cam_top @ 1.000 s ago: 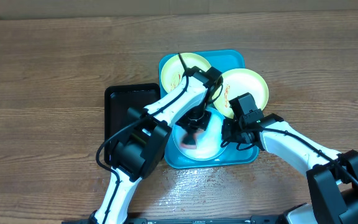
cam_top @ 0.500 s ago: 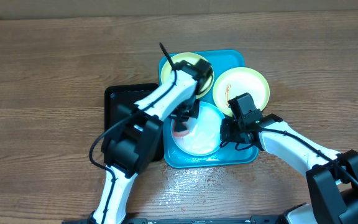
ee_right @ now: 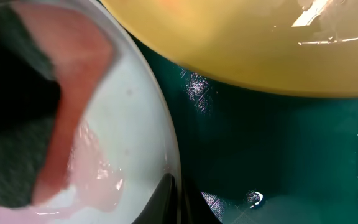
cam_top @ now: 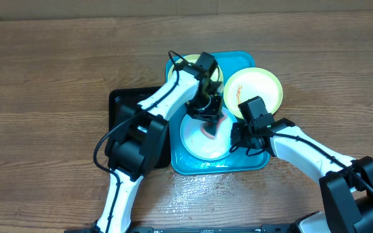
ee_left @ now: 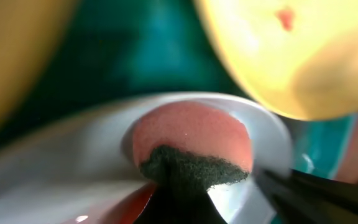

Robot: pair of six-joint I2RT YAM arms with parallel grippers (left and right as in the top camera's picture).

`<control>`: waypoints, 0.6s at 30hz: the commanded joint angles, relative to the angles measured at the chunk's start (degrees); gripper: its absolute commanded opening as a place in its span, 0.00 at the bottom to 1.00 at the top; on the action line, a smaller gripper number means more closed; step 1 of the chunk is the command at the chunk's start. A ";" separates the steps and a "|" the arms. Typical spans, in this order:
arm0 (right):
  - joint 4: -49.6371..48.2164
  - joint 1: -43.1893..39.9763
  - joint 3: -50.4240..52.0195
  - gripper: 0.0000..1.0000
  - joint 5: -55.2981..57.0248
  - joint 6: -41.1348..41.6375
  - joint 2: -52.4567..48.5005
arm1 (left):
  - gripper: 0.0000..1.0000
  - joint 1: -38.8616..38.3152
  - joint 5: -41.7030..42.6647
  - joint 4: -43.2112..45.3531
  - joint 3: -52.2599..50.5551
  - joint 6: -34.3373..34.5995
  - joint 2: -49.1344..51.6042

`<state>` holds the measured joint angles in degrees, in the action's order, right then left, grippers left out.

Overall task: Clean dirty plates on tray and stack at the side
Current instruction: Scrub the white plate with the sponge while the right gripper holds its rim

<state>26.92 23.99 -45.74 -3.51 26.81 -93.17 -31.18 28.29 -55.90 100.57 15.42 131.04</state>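
Three plates lie on the turquoise tray [cam_top: 238,60] at the centre of the wooden table [cam_top: 44,97]. The white plate [cam_top: 199,144] fills the tray's 6 o'clock half. One yellow-green plate [cam_top: 258,87], marked with red-orange smears, overhangs the rim at 2 o'clock. The second yellow-green plate [cam_top: 181,68] sits at 11 o'clock, largely hidden by the left arm.

The left gripper [cam_top: 209,120] is clamped on a pink sponge [ee_left: 191,140] with a dark green scouring face, pressed to the white plate near its 1 o'clock edge.

The right gripper [cam_top: 237,137] meets the same plate at 3 o'clock; one dark finger [ee_right: 166,196] lies at the rim, but whether the jaws pinch it cannot be told.

A black tray [cam_top: 125,107] lies just beside the turquoise tray at 9 o'clock.
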 commanded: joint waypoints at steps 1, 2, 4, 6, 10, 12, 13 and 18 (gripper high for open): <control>1.49 -0.76 0.90 0.04 5.27 -1.27 -1.05 | 0.04 -1.49 5.75 -1.25 0.42 -0.13 0.85; 1.70 -0.76 0.90 0.04 5.42 -1.27 -1.05 | 0.04 -1.49 5.51 -2.54 0.42 -0.15 0.85; 1.88 -0.76 0.90 0.04 5.40 -1.27 -1.05 | 0.04 -1.49 3.15 -5.22 0.42 -0.15 0.85; 1.90 -0.76 0.90 0.04 5.40 -1.27 -1.05 | 0.04 -1.49 -1.18 -8.55 0.42 -0.15 0.85; 1.88 -0.76 0.90 0.04 5.40 -1.27 -1.05 | 0.04 -1.49 -9.75 -13.60 0.42 0.09 0.85; 1.88 -0.76 0.90 0.04 5.40 -1.27 -1.05 | 0.04 -1.49 -13.25 -14.51 0.42 1.07 0.85; 1.90 -0.76 0.90 0.04 5.40 -1.27 -1.05 | 0.04 -1.49 -15.56 -14.84 0.42 1.92 0.85; 1.92 -0.76 0.90 0.04 5.40 -1.27 -1.05 | 0.05 -1.49 -30.73 -15.54 0.42 7.13 0.83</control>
<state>27.27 23.99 -45.87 -3.36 26.76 -93.17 -33.26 15.62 -71.31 100.95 18.20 131.04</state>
